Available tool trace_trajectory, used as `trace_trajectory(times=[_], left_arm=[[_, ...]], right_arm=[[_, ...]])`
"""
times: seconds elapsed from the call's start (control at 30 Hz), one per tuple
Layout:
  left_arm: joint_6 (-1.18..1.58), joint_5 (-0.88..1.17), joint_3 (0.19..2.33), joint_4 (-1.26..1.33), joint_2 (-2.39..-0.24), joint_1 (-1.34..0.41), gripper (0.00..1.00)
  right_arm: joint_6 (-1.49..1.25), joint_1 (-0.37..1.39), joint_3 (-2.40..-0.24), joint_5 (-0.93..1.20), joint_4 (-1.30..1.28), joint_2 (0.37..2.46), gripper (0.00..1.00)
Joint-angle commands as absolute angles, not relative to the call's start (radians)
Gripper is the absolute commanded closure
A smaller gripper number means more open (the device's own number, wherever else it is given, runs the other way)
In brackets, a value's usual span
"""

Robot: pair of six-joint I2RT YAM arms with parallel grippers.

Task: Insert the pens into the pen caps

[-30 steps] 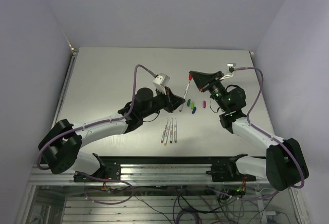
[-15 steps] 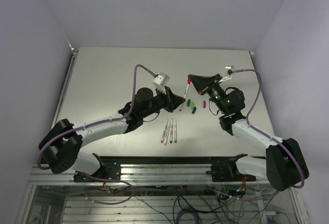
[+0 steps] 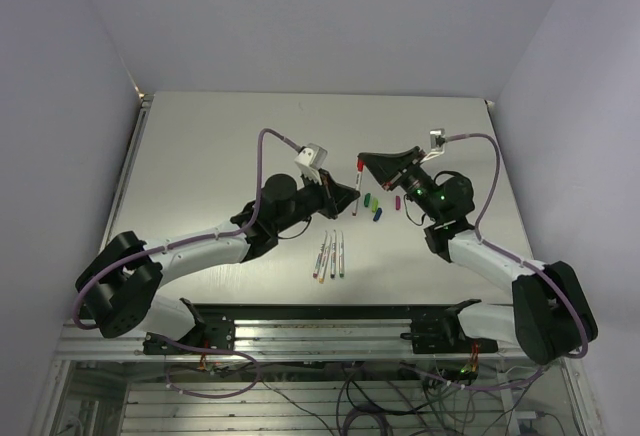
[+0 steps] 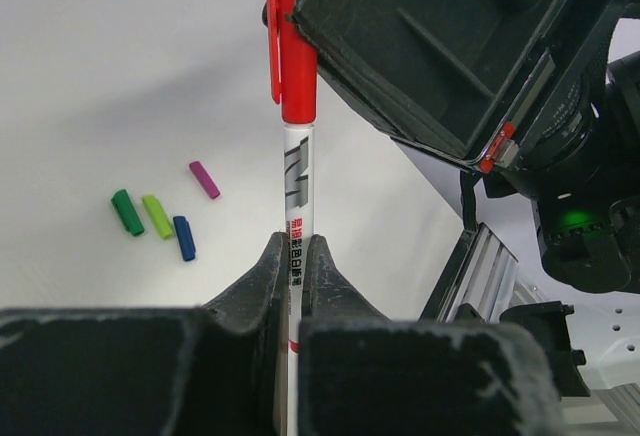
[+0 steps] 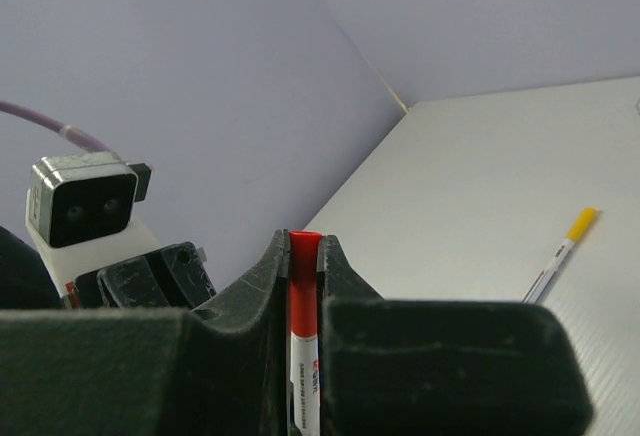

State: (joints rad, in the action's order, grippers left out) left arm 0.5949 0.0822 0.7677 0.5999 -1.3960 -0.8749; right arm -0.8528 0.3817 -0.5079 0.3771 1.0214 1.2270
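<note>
My left gripper (image 3: 351,196) (image 4: 297,248) is shut on the white barrel of a pen (image 4: 298,191), holding it above the table. The red cap (image 4: 294,56) (image 3: 360,165) sits on the pen's upper end. My right gripper (image 3: 364,162) (image 5: 304,248) is shut on that red cap (image 5: 304,281), and the pen barrel (image 5: 305,391) shows below it. Green (image 3: 367,199), yellow-green (image 3: 375,206), blue (image 3: 378,216) and magenta (image 3: 398,202) caps lie on the table under the grippers. They also show in the left wrist view, starting with the green one (image 4: 127,212). Several pens (image 3: 331,254) lie side by side nearer the front.
A yellow-tipped pen (image 5: 560,253) lies on the table in the right wrist view. The left wrist camera housing (image 5: 85,204) is close to the right fingers. Metal rails (image 3: 320,321) run along the table's front edge.
My right gripper has moved left and slightly down with the red cap towards the left gripper. The gap between the two grippers has shrunk and the cap now sits on the pen's end.
</note>
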Motion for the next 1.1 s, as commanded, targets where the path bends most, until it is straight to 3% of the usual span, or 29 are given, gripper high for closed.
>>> trace_trajectory(times=[0.0, 0.67, 1.07], left_arm=[[0.606, -0.020, 0.768, 0.767, -1.385, -0.867, 0.93], [0.431, -0.206, 0.882, 0.794, -1.307, -0.850, 0.93], [0.435, -0.168, 0.895, 0.721, -1.314, -0.826, 0.93]], right_arm=[[-0.864, 0.398, -0.495, 0.526, 1.013, 1.261, 1.00], [-0.582, 0.488, -0.551, 0.418, 0.491, 1.258, 1.00], [-0.569, 0.487, -0.589, 0.335, 0.518, 1.288, 1.00]])
